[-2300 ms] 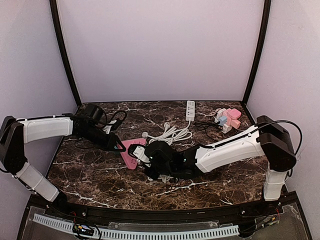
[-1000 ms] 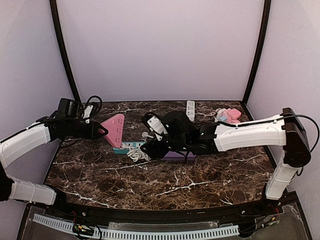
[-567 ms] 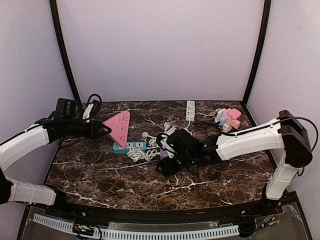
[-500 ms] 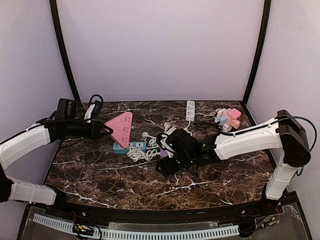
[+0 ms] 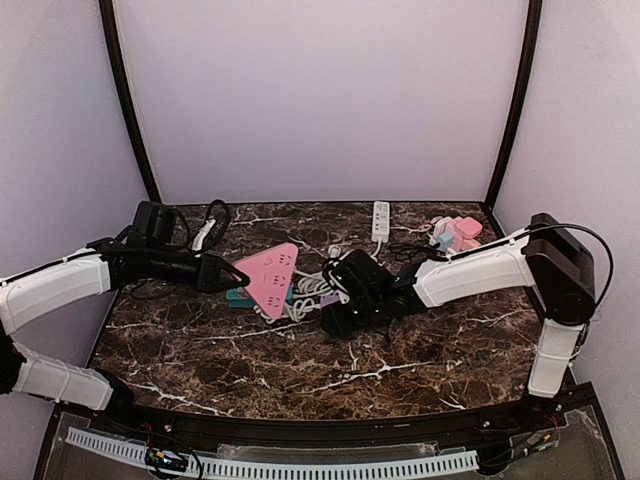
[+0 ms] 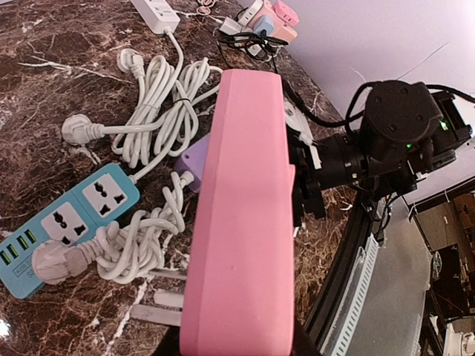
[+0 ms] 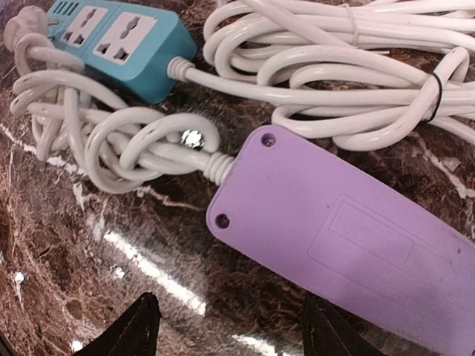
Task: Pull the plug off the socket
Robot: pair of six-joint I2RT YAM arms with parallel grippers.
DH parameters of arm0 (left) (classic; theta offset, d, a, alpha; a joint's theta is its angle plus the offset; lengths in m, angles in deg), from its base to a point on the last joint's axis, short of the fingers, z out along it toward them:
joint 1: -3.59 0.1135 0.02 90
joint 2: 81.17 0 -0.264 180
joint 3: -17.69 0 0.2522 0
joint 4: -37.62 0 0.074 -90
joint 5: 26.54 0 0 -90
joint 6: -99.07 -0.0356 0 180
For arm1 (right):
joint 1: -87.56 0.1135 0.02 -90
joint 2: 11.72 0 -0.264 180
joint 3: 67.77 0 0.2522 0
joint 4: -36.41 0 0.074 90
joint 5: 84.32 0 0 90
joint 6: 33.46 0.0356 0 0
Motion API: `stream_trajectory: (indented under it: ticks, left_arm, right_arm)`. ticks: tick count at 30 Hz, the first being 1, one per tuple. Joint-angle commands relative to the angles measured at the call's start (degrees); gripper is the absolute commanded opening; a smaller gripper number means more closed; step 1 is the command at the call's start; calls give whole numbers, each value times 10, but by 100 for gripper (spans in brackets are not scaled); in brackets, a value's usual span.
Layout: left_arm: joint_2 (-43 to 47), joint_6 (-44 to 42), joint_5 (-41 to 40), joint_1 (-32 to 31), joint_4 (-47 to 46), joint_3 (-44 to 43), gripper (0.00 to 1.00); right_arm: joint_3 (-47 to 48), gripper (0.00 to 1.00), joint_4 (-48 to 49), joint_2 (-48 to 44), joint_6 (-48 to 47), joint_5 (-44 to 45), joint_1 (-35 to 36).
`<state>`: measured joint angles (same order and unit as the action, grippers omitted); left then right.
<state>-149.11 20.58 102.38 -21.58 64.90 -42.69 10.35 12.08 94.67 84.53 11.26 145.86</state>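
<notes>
2 screws (image 7: 268,139), right wrist only | right fingers (image 7: 137,330) wide | left fingers (image 5: 225,273) hold pink socket (image 5: 270,280)

Overhead view faces down; wrist views (close-up) share the teal strip (image 7: 119,41).

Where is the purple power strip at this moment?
The purple power strip lies back up on the marble table, in the right wrist view just ahead of the open right gripper, with the teal power strip at upper left.
</notes>
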Motion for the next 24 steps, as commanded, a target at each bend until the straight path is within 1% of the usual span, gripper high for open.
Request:
stream_trajectory:
  ticks: [1, 7, 13, 18, 24]
  left_arm:
    - [3, 48, 3, -34, -36, 28, 12]
    - [15, 150, -30, -90, -101, 91, 12]
    - [24, 229, -52, -132, -152, 140, 12]
    - [2, 260, -40, -148, -185, 151, 12]
    - [-52, 257, -38, -155, -187, 127, 12]
  right_arm:
    - [29, 65, 9, 25, -20, 19, -25]
    - [73, 64, 13, 67, -53, 25, -45]
    - [112, 64, 38, 103, -69, 13, -71]
    - [160, 64, 52, 138, -83, 8, -88]
    - [230, 65, 59, 189, -102, -1, -102]
